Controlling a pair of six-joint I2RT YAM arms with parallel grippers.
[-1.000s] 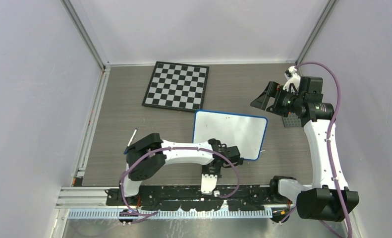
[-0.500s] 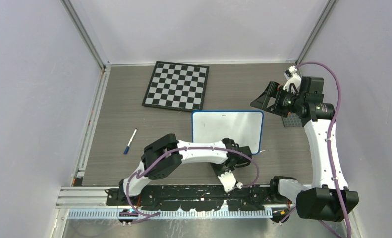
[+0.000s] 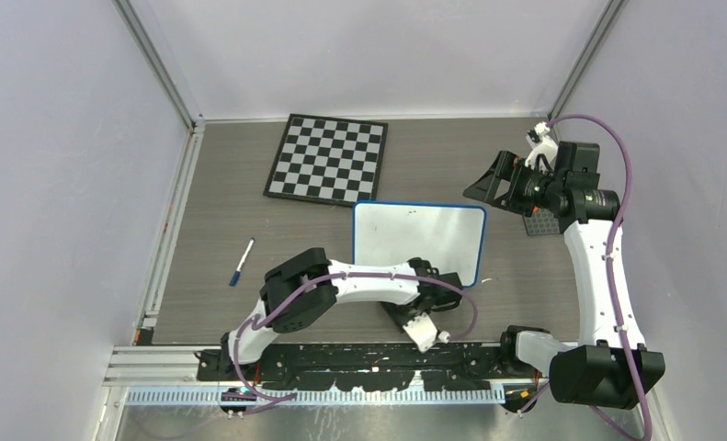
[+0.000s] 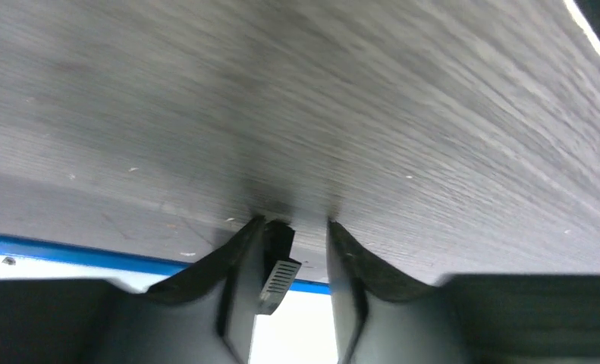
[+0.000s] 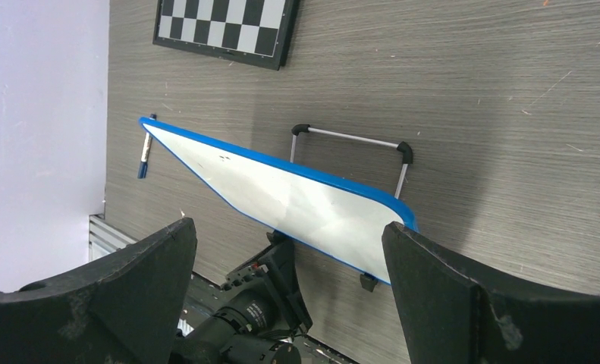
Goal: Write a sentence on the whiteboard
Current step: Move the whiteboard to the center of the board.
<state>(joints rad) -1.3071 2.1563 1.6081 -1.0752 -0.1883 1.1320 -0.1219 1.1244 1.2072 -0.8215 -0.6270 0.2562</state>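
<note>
The whiteboard point(image 3: 419, 241), white with a blue rim, stands mid-table, propped at a low tilt on its metal kickstand point(image 5: 350, 136). Its face point(image 5: 281, 193) shows only a few small dark specks; no blue sentence is visible. My left gripper point(image 3: 431, 281) is at the board's near edge. In the left wrist view its fingers point(image 4: 293, 224) are narrowed around a black foot point(image 4: 279, 262) at the blue rim point(image 4: 54, 250), tips on the table. My right gripper point(image 3: 490, 182) is wide open and empty, held above the table off the board's far right corner point(image 5: 285, 221).
A blue-capped marker point(image 3: 242, 262) lies on the table left of the board, also in the right wrist view point(image 5: 143, 155). A checkered chessboard point(image 3: 327, 158) lies at the back. A small grey plate point(image 3: 543, 223) sits under the right arm. Walls enclose three sides.
The whiteboard swung from skewed to square and slid a little left with my left gripper. The left elbow moved right, uncovering the marker. The right arm stayed still.
</note>
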